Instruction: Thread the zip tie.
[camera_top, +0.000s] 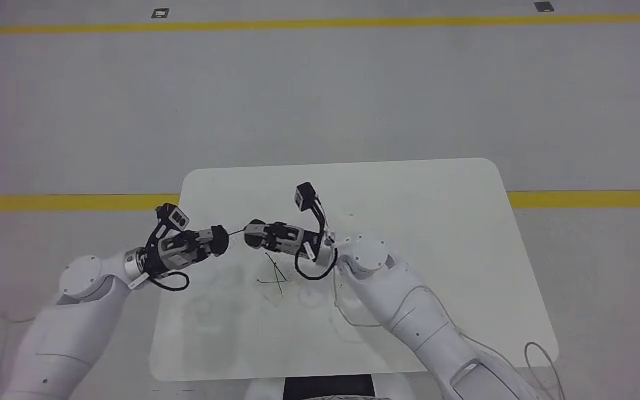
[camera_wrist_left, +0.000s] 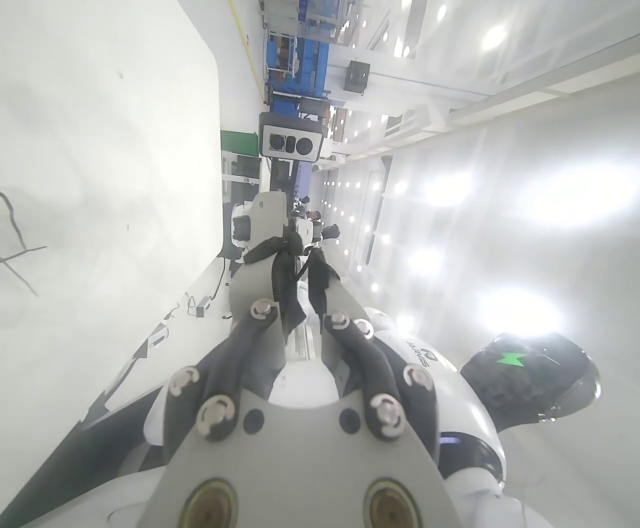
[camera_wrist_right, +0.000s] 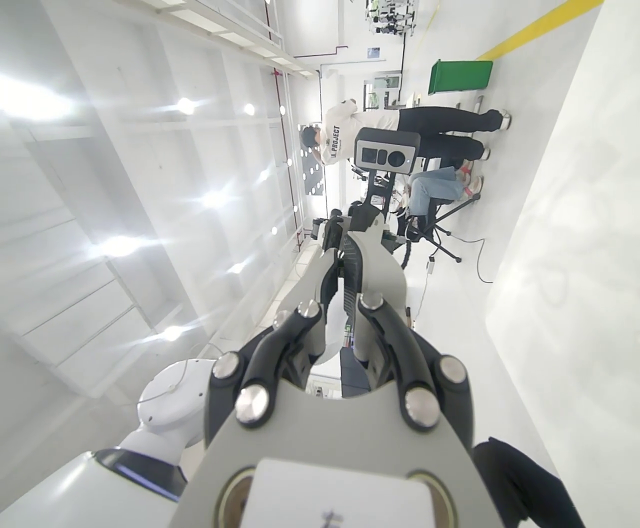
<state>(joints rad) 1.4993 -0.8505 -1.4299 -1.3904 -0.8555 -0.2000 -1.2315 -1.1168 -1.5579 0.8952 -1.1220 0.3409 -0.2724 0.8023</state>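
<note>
One white table (camera_top: 450, 200) carries two robot arms meeting tip to tip over its left part. The left gripper (camera_top: 225, 237) and the right gripper (camera_top: 250, 232) face each other, both sets of jaws pinched together. Each grips an end of the single zip tie (camera_top: 236, 232), which shows from above as a thin dark line bridging the two tips, clear of the table. What look like three loose ties (camera_top: 272, 270) lie crossed on the tabletop just in front of the grippers. The left wrist view catches those strands as a forked tangle, while the right wrist view looks along its own closed fingers (camera_wrist_right: 367, 250) to the opposing gripper.
</note>
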